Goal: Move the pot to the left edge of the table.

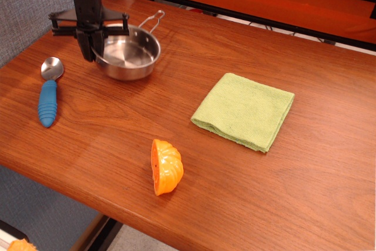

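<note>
We see the pot (130,56) low at the far left part of the table (176,104), its wire loop handle pointing toward the back right. Whether its base touches the wood or hangs just above it, we cannot tell.

The gripper (94,50) comes down from above at the pot's left rim; its dark fingers (88,45) are drawn close on that rim, pinching it.

We note a blue-handled spoon (47,93) lying flat near the left edge, just left and in front of the pot, bowl end toward the back.

A green folded cloth (245,110) lies flat right of centre, well apart from the pot.

An orange mould (165,167) sits on its side near the front edge, between spoon and cloth.
</note>
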Available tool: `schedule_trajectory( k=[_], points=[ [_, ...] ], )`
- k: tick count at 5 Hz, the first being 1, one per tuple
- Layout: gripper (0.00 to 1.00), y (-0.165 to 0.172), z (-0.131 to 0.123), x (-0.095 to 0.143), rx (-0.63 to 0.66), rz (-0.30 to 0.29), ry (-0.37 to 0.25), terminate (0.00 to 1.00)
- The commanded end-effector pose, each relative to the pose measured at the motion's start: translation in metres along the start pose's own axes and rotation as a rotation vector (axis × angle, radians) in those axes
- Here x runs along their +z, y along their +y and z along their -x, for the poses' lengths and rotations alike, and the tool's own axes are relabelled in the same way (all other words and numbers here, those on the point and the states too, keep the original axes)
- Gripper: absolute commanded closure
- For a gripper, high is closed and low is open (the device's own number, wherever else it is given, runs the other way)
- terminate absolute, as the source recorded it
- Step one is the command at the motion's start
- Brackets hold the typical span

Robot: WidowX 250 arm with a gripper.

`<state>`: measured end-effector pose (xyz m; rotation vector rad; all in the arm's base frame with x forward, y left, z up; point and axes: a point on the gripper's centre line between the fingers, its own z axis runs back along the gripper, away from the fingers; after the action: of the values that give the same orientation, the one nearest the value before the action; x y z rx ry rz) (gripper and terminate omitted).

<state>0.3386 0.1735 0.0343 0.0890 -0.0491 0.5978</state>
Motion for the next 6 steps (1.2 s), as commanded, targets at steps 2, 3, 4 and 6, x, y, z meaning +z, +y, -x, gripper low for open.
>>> schedule_trajectory(
  k=[2, 3, 4, 6],
  points=[
    [1.0, 0.014, 0.007, 0.006, 0.08, -0.058, -0.066, 0.0],
    [0.0, 0.017, 0.01, 0.011, 0.101, -0.101, -0.07, 0.0],
    [0.0, 0.02, 0.009, 0.02, 0.132, -0.105, -0.085, 0.0],
    [0.0, -0.004, 0.012, 0.063, 0.05, -0.086, -0.165, 0.0]
  ],
)
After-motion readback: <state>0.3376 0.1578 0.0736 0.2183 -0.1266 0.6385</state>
